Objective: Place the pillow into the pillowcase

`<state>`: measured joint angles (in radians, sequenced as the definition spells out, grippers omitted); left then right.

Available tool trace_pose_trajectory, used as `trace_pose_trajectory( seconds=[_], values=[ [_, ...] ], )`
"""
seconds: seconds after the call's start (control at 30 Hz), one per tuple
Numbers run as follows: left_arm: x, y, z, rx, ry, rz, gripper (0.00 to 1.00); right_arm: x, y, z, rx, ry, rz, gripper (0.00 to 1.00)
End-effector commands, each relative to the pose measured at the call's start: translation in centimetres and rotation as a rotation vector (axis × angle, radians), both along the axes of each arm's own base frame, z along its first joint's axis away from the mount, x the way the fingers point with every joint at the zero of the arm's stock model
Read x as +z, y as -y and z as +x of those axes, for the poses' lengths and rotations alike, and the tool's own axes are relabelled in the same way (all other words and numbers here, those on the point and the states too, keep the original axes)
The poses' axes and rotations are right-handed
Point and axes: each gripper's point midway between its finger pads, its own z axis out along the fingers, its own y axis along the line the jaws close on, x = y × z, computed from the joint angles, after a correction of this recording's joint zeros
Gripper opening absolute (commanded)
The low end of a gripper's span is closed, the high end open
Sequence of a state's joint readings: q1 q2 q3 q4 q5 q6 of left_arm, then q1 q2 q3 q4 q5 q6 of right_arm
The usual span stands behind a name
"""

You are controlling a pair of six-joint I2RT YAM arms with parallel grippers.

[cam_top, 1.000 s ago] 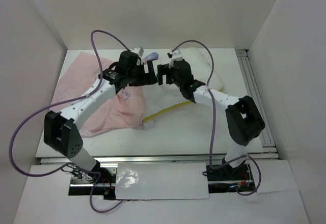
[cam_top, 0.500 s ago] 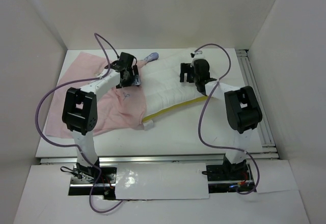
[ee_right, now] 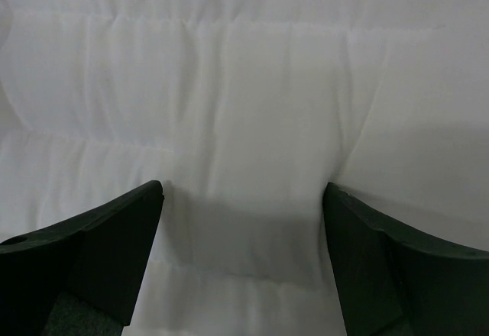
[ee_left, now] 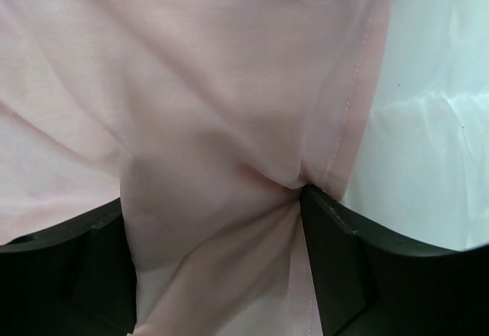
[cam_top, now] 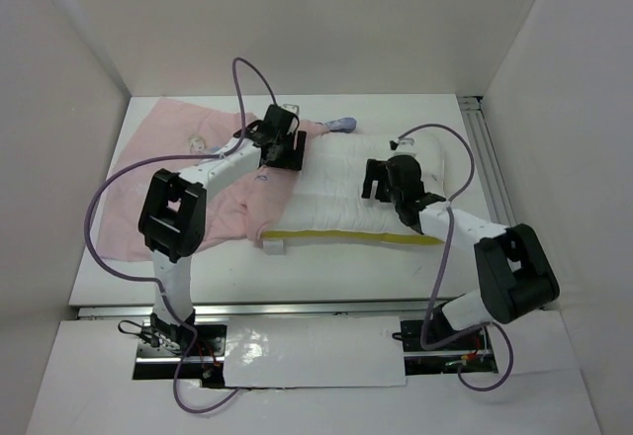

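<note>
One pillow and one pillowcase lie on the worktop, with no readable writing. Left end effector gapes around pink folds. Right end effector gapes over the pillow.

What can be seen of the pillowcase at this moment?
The pillowcase is thin, pale pink cloth, wrinkled and spread over the left of the table. A small blue bit shows at its far edge, and a small print is visible. Its stitched right hem meets the left end of the white pillow. There, a fold of the cloth is gathered between the wide-apart fingers of the left tool.
</note>
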<state>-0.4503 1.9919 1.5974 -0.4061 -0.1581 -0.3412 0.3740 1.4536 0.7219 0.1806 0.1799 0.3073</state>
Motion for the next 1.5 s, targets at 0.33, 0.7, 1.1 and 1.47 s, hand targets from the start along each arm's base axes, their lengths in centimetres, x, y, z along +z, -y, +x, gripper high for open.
trace_pose_trajectory(
  seconds=[0.33,0.7,1.1,1.47],
  values=[
    [7.5,1.8,0.2,0.091,0.142,0.093,0.88,9.1,-5.3,0.8,0.276,0.181,-0.097,0.91],
    [6.8,1.0,-1.6,0.110,0.124,0.164,0.91,6.3,-12.0,1.8,0.619,0.093,-0.118,0.91],
    [9.6,-6.6,-14.1,0.355,0.140,-0.082,0.92,5.8,-17.3,-12.0,0.906,0.116,-0.288,0.98],
    [2.7,-7.1,-23.0,0.335,0.003,-0.196,0.88,-0.6,-19.5,-11.4,0.894,0.135,-0.555,1.00]
  ],
)
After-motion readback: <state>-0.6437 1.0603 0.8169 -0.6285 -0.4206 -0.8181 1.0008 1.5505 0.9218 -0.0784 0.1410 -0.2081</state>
